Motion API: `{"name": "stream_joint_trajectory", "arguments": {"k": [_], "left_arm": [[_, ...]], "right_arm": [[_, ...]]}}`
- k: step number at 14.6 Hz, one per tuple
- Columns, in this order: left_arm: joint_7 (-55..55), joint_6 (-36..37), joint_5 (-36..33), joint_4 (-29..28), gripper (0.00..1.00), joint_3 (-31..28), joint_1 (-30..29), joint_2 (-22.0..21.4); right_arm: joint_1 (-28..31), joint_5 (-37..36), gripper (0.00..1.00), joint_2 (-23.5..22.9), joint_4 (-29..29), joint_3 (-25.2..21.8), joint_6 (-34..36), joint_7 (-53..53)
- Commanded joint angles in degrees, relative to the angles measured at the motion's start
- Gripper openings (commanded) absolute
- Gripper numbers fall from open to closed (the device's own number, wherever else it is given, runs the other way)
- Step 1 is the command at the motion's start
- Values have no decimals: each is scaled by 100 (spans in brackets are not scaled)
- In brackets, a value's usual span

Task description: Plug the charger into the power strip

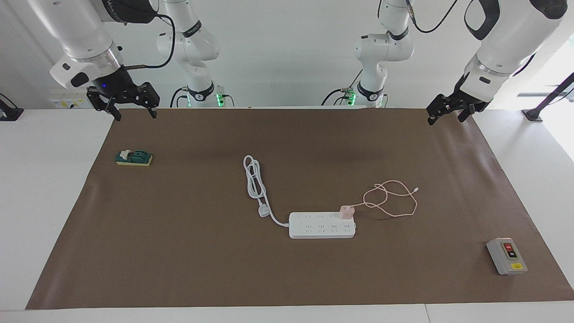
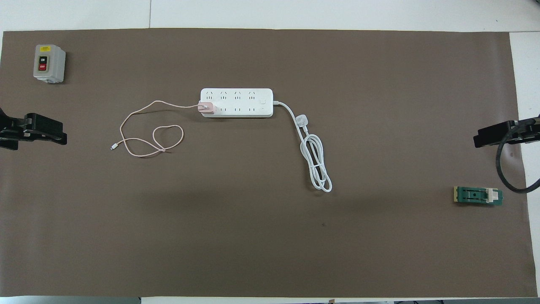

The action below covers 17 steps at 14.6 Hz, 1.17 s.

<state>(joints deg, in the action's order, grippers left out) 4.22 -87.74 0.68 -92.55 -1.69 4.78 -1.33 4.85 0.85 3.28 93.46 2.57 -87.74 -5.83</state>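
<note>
The white power strip (image 1: 320,226) lies flat in the middle of the brown mat; it also shows in the overhead view (image 2: 242,101). The pale-pink charger (image 1: 346,212) sits on the strip's end socket toward the left arm's end, in the row nearer to the robots, with its prongs hidden; it also shows in the overhead view (image 2: 206,108). Its thin pink cable (image 1: 390,202) loops on the mat beside the strip. My right gripper (image 1: 133,107) is open and empty, raised over the middle of the mat's edge at its own end. My left gripper (image 1: 446,115) is open and empty, raised over the middle of the edge at its own end.
The strip's thick white cord (image 1: 255,179) lies coiled toward the right arm's end, with its white plug (image 1: 263,211) loose on the mat. A grey box with red and black buttons (image 1: 506,255) sits at the left arm's end, farther from the robots. A green switch block (image 1: 133,158) sits at the right arm's end.
</note>
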Motion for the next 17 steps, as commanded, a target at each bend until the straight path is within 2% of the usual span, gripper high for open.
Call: {"name": "stream_joint_trajectory", "arguments": {"k": [1, 8, 12, 17], "left_arm": [[-114, -488, -68, -246, 100, 81, -30, -174], [-105, -525, -60, -316, 100, 81, -21, -280], [-123, -209, -60, -316, 100, 116, -12, -280], [-131, -182, -60, -290, 100, 116, -30, -289]], "right_arm": [[104, -50, 100, 129, 138, 77, 28, -94], [104, -50, 100, 129, 138, 77, 28, -103], [104, -50, 100, 129, 138, 77, 28, -94], [104, -50, 100, 129, 138, 77, 28, -94]]}}
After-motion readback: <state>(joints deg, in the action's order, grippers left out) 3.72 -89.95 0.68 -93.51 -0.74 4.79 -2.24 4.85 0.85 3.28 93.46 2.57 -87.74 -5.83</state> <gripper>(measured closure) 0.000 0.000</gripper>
